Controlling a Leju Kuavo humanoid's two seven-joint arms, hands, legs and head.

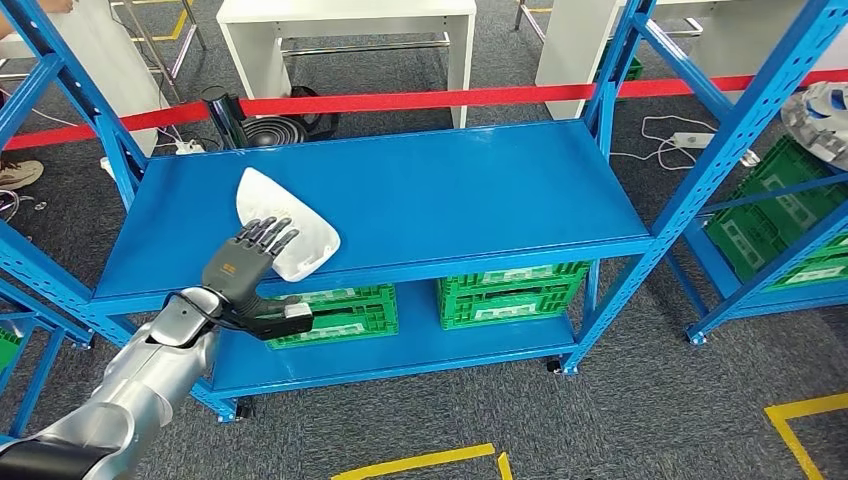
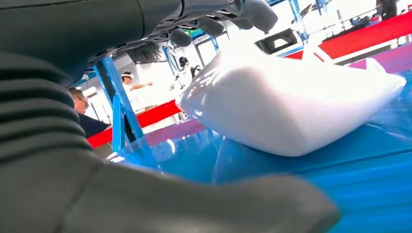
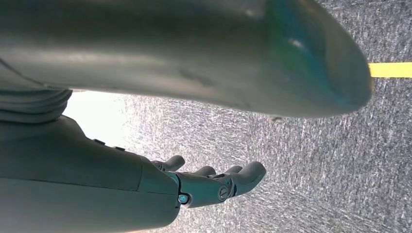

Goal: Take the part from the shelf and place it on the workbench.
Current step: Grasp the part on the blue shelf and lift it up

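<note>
The white part is being straddled, not yet grasped, by the left hand's spread fingers, so it is being risked sliding across the shelf if nudged.

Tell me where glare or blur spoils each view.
Head view: sharp and evenly lit; the white part and left hand are clear on the blue shelf. Left wrist view: glare washes out the part along its upper side, and the thumb up close is blurred. Right wrist view: the right hand is fairly sharp, the thumb is soft, and a bright patch burns out some floor.
</note>
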